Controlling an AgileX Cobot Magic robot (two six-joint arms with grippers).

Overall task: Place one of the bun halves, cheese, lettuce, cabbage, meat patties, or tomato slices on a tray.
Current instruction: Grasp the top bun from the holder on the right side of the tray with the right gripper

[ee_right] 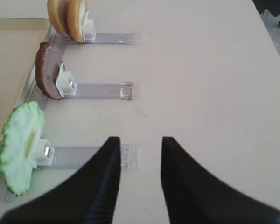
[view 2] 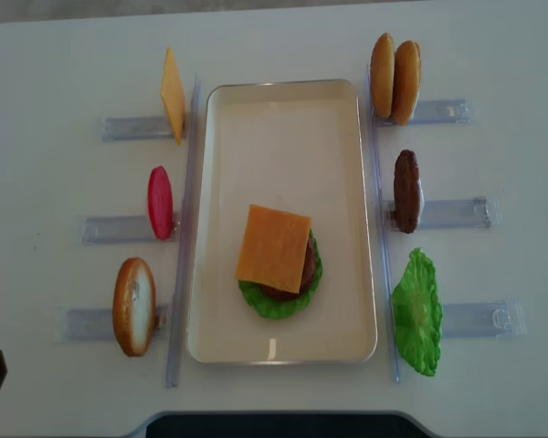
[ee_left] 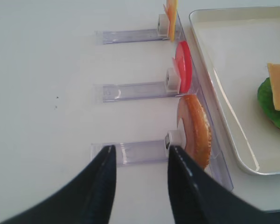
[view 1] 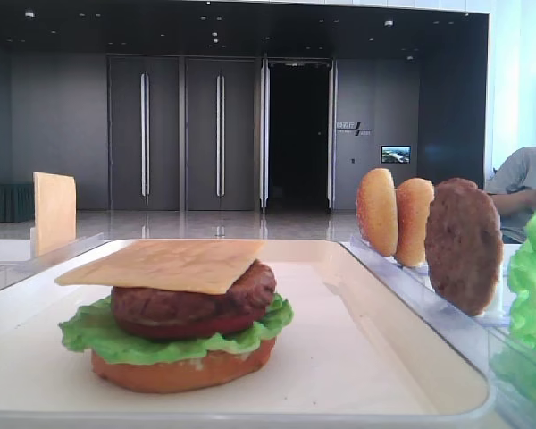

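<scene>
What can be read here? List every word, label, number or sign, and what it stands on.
Wall sign beside the dark doorway: pale lettering, too small and blurred to read.
Small wall screen: nothing legible.
Tray and clear racks: no text visible.

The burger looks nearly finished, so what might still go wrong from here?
The cheese slice on top lies skewed and overhangs the meat patty, so a bun set on it may tilt or drag it sideways. The two bun halves stand on edge, close together in their clear rack. If the right end effector reaches for one, it may knock the other over.
</scene>
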